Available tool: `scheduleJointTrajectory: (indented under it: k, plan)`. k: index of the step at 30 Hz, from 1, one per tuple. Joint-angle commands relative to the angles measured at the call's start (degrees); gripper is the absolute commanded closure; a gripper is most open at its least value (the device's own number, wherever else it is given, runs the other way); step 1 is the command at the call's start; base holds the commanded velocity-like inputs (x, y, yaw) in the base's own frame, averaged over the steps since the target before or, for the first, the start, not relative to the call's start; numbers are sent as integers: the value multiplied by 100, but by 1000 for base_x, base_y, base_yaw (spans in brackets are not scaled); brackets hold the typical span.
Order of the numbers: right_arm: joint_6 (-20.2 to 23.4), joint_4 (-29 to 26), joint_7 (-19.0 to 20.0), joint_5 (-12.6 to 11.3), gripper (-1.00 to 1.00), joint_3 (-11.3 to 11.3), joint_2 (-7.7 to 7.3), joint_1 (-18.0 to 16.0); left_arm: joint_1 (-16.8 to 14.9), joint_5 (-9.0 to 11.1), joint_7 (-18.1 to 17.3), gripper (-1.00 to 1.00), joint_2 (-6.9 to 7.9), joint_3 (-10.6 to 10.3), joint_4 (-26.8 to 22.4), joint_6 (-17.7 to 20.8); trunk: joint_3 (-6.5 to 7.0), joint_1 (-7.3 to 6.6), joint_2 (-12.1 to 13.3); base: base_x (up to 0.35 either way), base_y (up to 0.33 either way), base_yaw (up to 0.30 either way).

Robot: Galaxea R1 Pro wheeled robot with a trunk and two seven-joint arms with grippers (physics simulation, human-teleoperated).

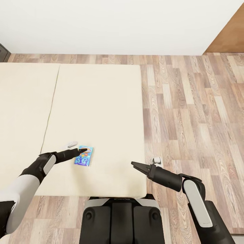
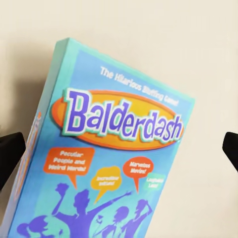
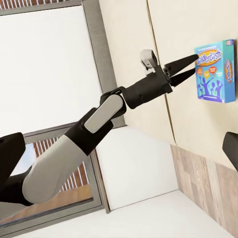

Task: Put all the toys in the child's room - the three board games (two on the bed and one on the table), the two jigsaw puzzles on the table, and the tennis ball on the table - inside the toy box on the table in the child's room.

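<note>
One blue board game (image 1: 83, 156) on bed (image 1: 101, 101)

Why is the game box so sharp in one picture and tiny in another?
Left wrist view sits close above the blue board game, lettering crisp, fingertips dark at the edges; head view shows it small on the evenly lit bed, shadows faint.

"Balderdash" on the blue board game (image 2: 106, 163)

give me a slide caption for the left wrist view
Left gripper open above the blue Balderdash board game, which lies flat on the beige bed, one dark fingertip on either side.
</note>
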Motion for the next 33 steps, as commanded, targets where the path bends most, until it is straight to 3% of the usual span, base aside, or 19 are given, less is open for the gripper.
scheduleJointTrajectory:
  k: [1,9,33]
  plan:
    - [20,-1,32,26,-100,-2,-1,-3,-2,36,-4,-100,2,-24,-3,47,-6,3,-9,0,0,0]
    - [20,2,30,26,-100,-3,-1,-3,-2,34,61,-100,17,-250,-1,60,-6,3,-9,0,0,0]
    - [20,0,25,26,-100,5,29,-3,-2,33,224,-100,15,-264,0,172,-6,3,-9,-5,-6,0]
